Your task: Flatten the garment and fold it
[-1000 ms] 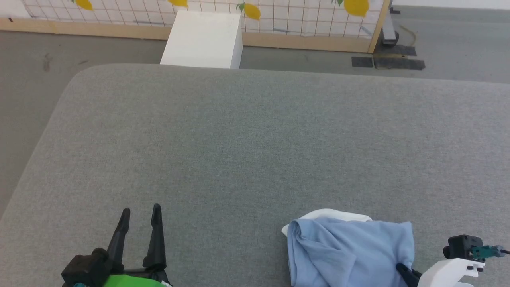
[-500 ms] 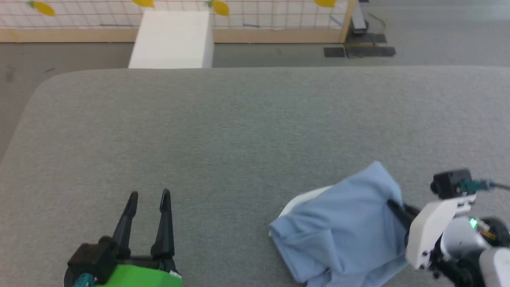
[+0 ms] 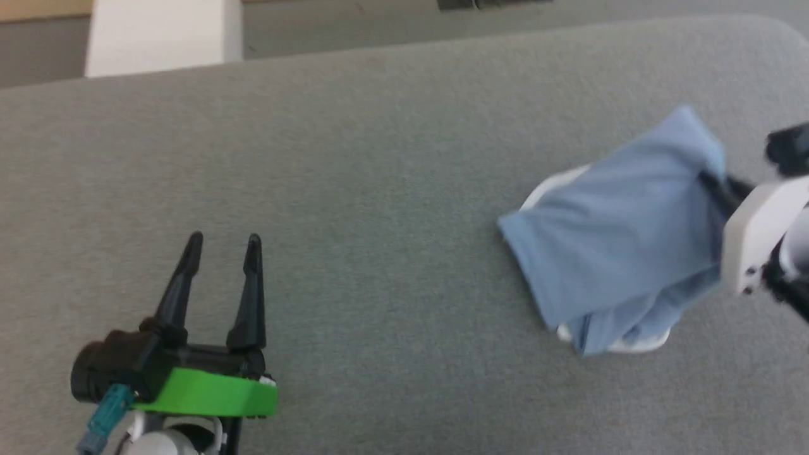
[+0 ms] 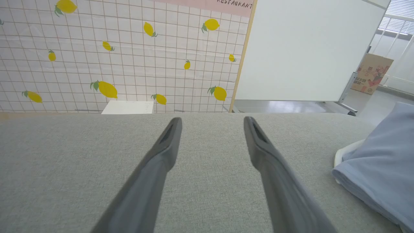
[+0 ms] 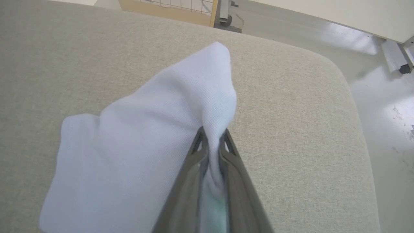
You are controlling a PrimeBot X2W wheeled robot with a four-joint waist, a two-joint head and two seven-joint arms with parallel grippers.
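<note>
One fold of the limp, light garment (image 3: 619, 246) is pinched in the right hand (image 5: 212, 133); the spread left hand (image 3: 224, 239) could grip its hem.

Bare grey cushion (image 3: 379, 158) stretches wide between the left gripper (image 3: 218, 243), fingers spread at near left, and the bunched garment (image 3: 619, 240) at right, its lone obstacle, pinched by the right gripper (image 5: 212, 134); a white box (image 3: 158, 31) stands beyond the far edge.
</note>
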